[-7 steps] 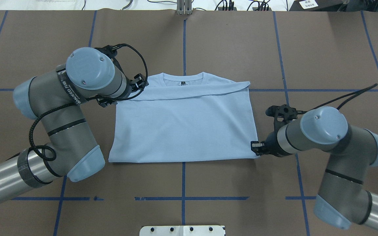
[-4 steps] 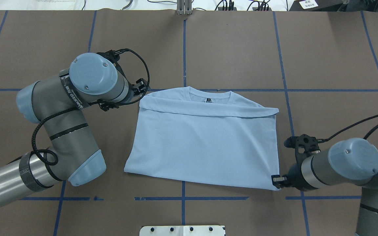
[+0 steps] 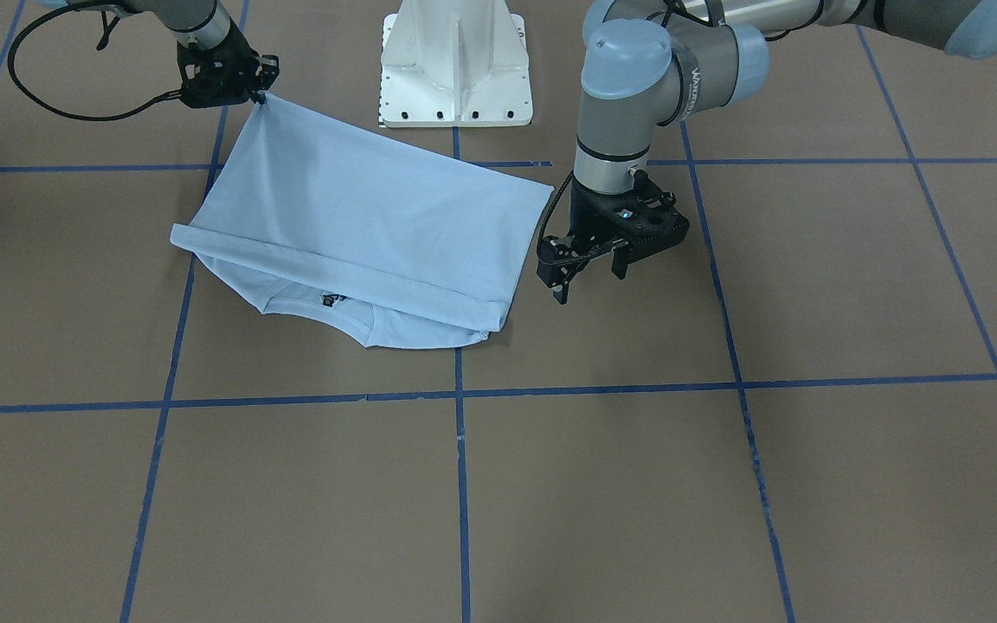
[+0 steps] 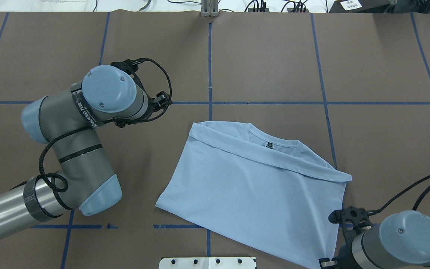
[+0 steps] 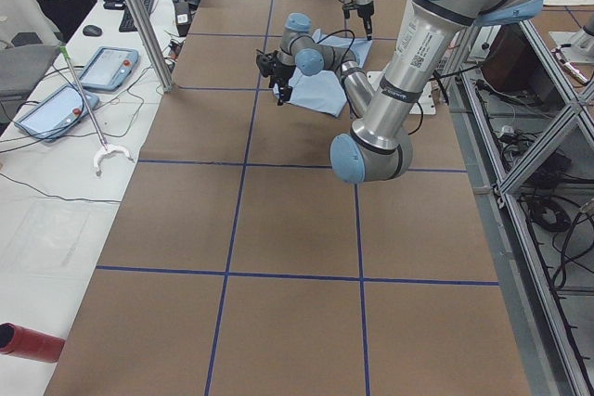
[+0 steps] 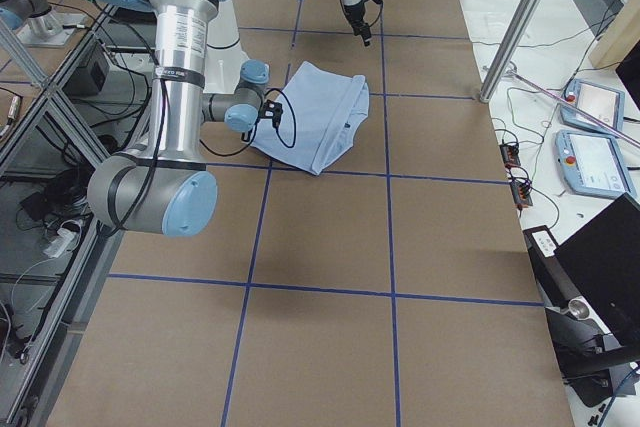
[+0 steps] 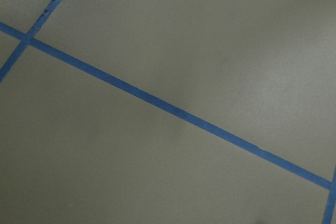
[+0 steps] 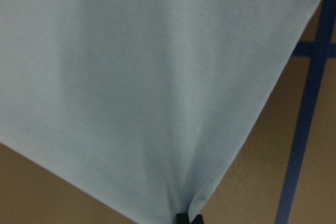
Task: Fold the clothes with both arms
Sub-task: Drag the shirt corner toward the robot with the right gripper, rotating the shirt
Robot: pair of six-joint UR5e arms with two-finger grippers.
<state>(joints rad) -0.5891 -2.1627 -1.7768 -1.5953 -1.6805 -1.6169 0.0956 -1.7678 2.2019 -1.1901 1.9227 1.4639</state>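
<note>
**Item 1: T-shirt** point(image 4: 252, 190). Pale blue, short-sleeved. It lies on the brown desk point(image 4: 267, 56), skewed to the grid and on the robot's right half, with its near edge close to the white base point(image 3: 455, 61). The collar point(image 4: 273, 139) faces away from the robot, with the black neck label point(image 4: 270, 145) showing inside it. A band of cloth is folded over just below the collar and runs from one side edge to the other. The near right corner is drawn to a point, and creases fan out from it across the cloth.

**Item 2: right end effector** point(image 3: 259, 93). Closed on that near right corner of the T-shirt. The right wrist camera shows the cloth gathered into a pinch between the black fingertips. The arm enters low at the overhead view's right edge.

**Item 3: left end effector** point(image 3: 588, 281). Fingers spread and holding nothing. It points down at the desk just beside the T-shirt's left side edge and does not touch the cloth. Its wrist camera shows only bare desk and tape.

**Item 4: tape lines** point(image 4: 209, 67). Blue, laid as a grid over the desk. The T-shirt covers the centre line and part of one cross line.
</note>
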